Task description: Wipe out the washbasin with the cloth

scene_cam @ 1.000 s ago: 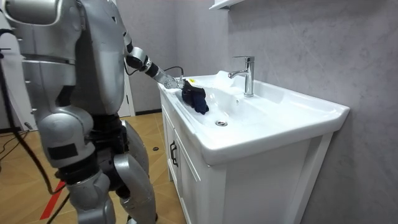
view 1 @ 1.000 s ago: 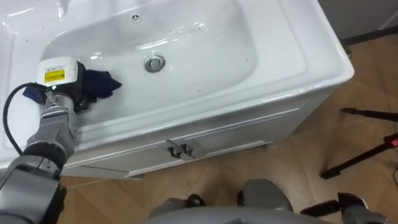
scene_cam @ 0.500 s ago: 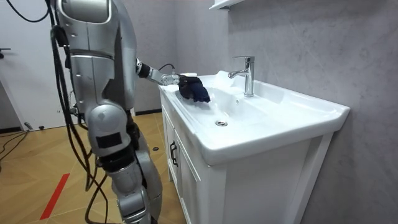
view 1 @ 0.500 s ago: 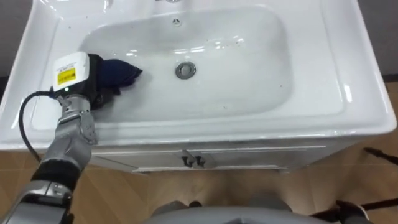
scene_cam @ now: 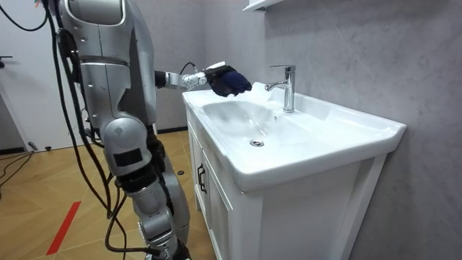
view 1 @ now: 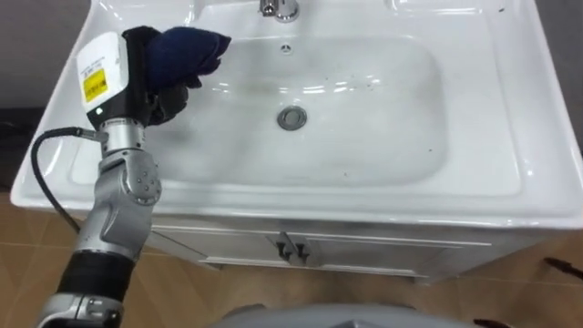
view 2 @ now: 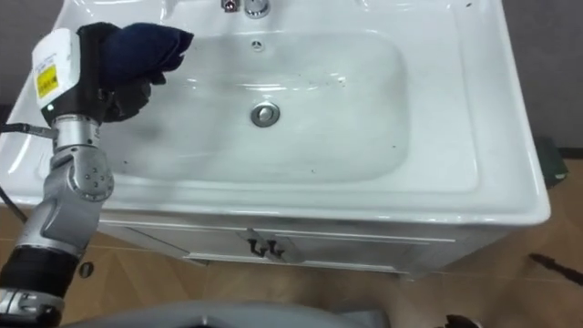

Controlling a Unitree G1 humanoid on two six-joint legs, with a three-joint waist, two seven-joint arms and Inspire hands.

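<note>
Basin, white and set in a white cabinet, lies across the middle of the eye views, with its drain at the centre. In the upper left, the left robot hand has its fingers curled round a dark blue cloth. In the room view, hand and cloth are in the air above the basin's rim, near the tap.

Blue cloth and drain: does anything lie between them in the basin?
Nothing. In the left eye view, only bare white basin stretches between the blue cloth, held in the left hand, and the drain.
</note>
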